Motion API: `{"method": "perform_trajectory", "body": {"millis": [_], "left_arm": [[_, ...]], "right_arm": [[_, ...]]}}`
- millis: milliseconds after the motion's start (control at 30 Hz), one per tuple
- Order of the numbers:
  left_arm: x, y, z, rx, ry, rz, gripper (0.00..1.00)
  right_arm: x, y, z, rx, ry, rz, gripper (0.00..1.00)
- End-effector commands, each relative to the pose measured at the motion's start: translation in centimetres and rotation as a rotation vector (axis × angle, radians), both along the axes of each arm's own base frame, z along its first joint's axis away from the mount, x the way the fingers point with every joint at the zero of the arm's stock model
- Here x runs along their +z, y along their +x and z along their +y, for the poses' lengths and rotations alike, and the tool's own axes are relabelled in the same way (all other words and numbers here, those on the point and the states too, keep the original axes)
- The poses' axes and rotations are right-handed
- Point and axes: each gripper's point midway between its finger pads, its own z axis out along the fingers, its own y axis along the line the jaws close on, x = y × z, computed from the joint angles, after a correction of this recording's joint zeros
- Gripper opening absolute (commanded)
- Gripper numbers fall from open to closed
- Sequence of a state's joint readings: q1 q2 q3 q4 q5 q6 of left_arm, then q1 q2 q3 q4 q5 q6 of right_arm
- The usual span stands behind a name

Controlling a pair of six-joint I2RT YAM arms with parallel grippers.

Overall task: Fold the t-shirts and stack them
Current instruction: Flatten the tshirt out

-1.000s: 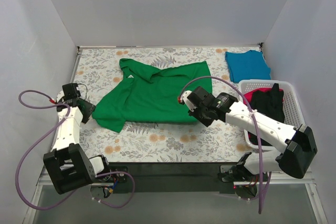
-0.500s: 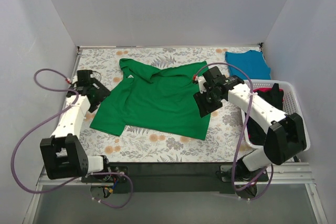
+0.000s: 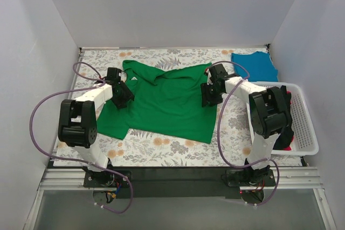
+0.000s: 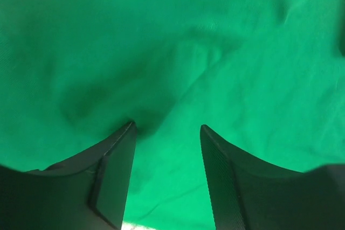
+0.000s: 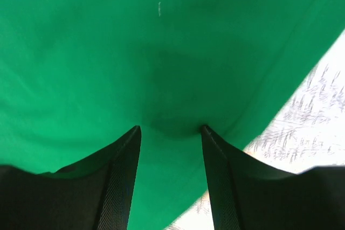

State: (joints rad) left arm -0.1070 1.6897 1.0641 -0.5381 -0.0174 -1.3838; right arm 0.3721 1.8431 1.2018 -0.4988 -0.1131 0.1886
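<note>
Green shirt (image 3: 161, 100) lies spread flat in the middle of the table (image 3: 161, 149), neck toward the left side and bottom toward the right side. The left gripper (image 3: 123, 96) sits on its left side and the right gripper (image 3: 209, 96) on its right side, so each arm is nearest its own side. Both have their jaws apart, tips just above the green cloth, not pinching it yet. A blue shirt (image 3: 254, 66) lies folded in the far right corner. By the right edge, the white basket (image 3: 305, 127) holds a black shirt (image 3: 285, 133) and a red shirt (image 3: 290, 147).
</note>
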Motion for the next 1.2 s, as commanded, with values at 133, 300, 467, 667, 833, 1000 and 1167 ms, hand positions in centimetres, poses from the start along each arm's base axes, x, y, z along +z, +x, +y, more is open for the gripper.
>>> {"method": "perform_trajectory", "body": {"millis": [133, 300, 467, 667, 833, 1000, 1167], "left_arm": [[-1.6, 3.5, -0.4, 0.068, -0.033, -0.023, 0.48], [-2.7, 5.8, -2.2, 0.103, -0.133, -0.009, 0.51], [-0.4, 8.5, -3.1, 0.124, -0.187, -0.070, 0.61], [7.0, 7.5, 0.2, 0.138, -0.046, -0.226, 0.71], [7.1, 1.6, 5.1, 0.189, 0.159, -0.176, 0.72], [6.4, -3.7, 8.5, 0.234, 0.231, -0.124, 0.72], [3.6, -7.1, 11.1, 0.255, 0.267, -0.056, 0.68]], "right_arm": [[-1.3, 7.7, -0.2, -0.063, 0.005, -0.120, 0.56], [-3.0, 13.1, -2.5, -0.091, -0.034, -0.156, 0.57], [-1.0, 18.2, -4.3, -0.075, -0.086, -0.248, 0.60], [6.2, 17.2, -3.9, -0.044, -0.063, -0.322, 0.64], [7.7, 10.0, -2.9, -0.056, -0.034, -0.251, 0.68], [8.7, 2.6, -2.9, -0.088, -0.005, -0.202, 0.74], [8.1, -3.9, -3.9, -0.081, 0.020, -0.160, 0.78]]}}
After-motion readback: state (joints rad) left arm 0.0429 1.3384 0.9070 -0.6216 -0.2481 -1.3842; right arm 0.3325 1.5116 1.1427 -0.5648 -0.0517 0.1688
